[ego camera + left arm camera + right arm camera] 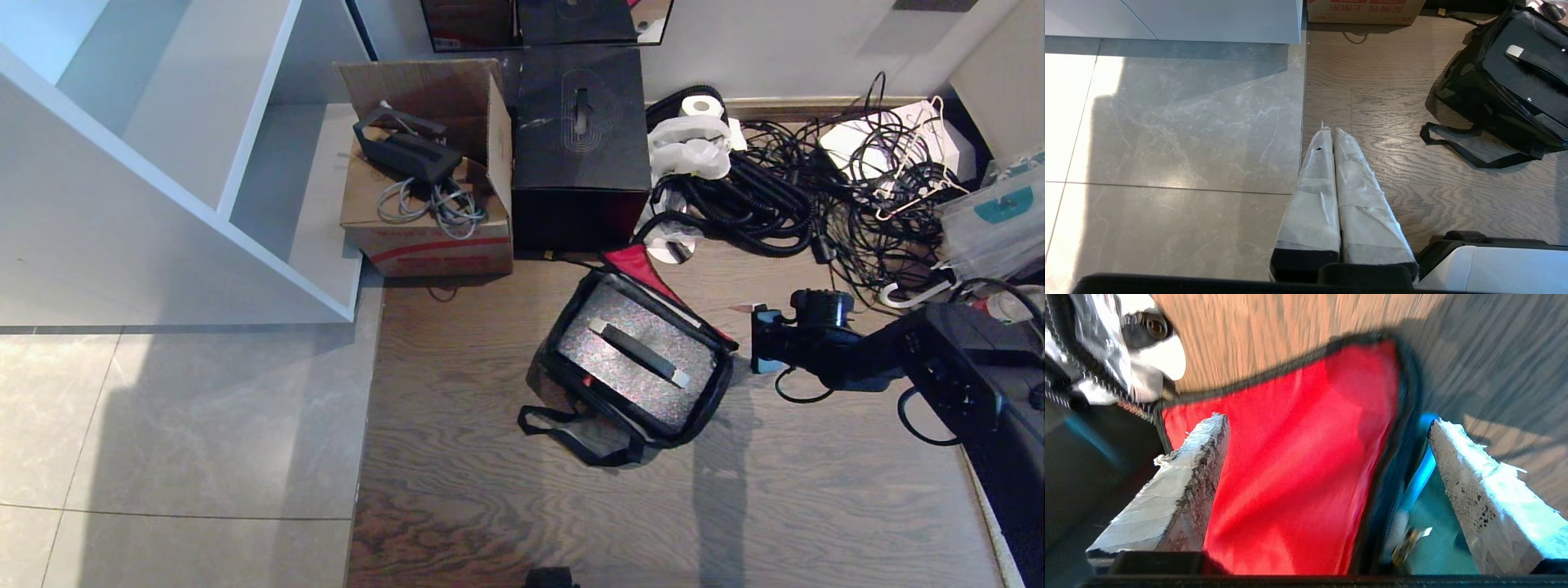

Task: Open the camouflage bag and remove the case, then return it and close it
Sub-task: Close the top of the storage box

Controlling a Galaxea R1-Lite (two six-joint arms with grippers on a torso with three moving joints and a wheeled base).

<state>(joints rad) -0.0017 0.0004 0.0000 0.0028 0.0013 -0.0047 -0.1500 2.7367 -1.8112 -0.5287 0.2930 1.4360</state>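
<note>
Here the camouflage bag point(563, 347) lies open on the wooden floor point(490, 490), in front of the big black box point(580, 131) and the cardboard box point(429, 220). Its long axis runs on a diagonal in the head view, from the upper left near the black box down to the lower right. The lid flap point(641, 265), with its red inner side showing, is folded back over the far long edge, toward the tangle of black cables point(824, 196). The black straps point(571, 433) trail onto the floor at the near side.

The case point(637, 363) sits inside the bag, flat, top face up, its long axis following the bag's. Its handle point(638, 352), black with pale ends, lies along that same diagonal.

The right gripper point(1327, 424) hovers at the bag's right end, its fingers point(1474, 473) spread wide and holding nothing; the right wrist view shows the red flap between them, blurred.

The left gripper point(1333, 132) hangs over the seam between the grey tiles point(1167, 122) and the wood, well apart from the bag, its wrapped fingers pressed together on nothing.
</note>
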